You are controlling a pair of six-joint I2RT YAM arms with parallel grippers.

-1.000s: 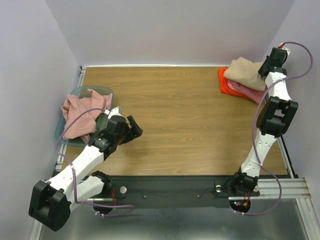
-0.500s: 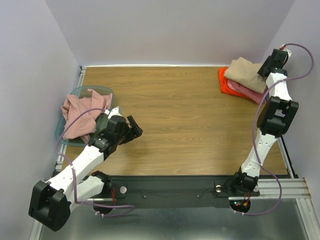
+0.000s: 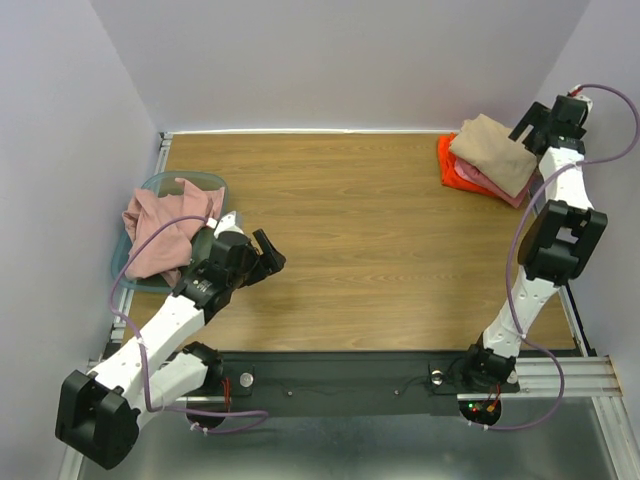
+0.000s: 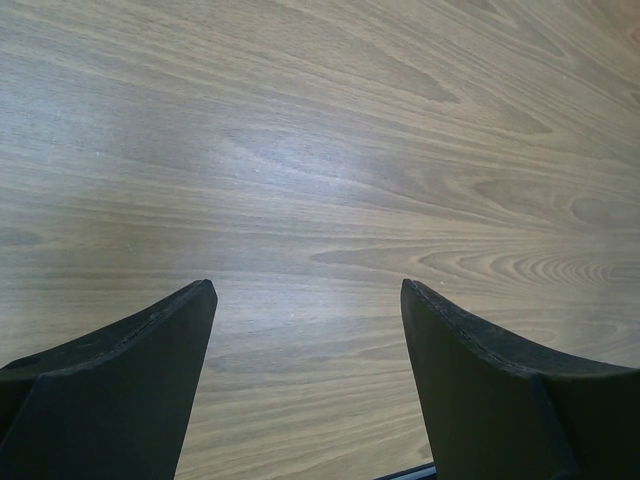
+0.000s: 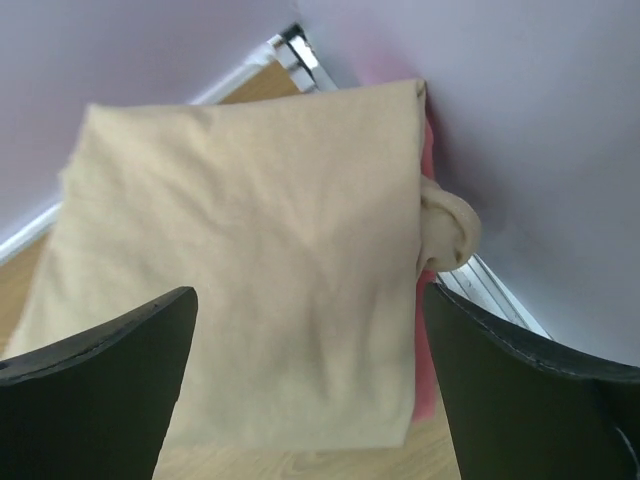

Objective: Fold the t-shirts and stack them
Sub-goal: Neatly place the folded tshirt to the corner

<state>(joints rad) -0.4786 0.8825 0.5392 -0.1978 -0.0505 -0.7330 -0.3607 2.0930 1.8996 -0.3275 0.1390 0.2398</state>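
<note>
Right wrist view shows the tan shirt point(image 5: 250, 260) lying folded and flat on top of the stack, with a strip of the salmon shirt point(image 5: 424, 375) showing under its right edge. From the top external view the stack sits in the far right corner of the table point(image 3: 380, 220). The orange shirt point(image 3: 447, 166) is at the bottom and sticks out on the side toward the table's middle. The stack seems to be kept in that corner so the middle of the table stays free for folding.

The right gripper point(image 3: 524, 131) hangs above the far right side of the stack, with its fingers spread wide and holding nothing. The tan shirt appears to be released already.

One shirt remains. The dusty pink shirt point(image 3: 160, 228) lies crumpled in and over the teal bin point(image 3: 168, 181) at the left edge of the table, not yet folded. The left gripper point(image 4: 307, 287) waits just beside the bin, toward the table's middle. Its fingers are also spread and under them is only bare wood.

Compared with one second ago, the right gripper has pulled back toward the far right corner, so more of the tan shirt is uncovered. The left arm has moved only slightly.
</note>
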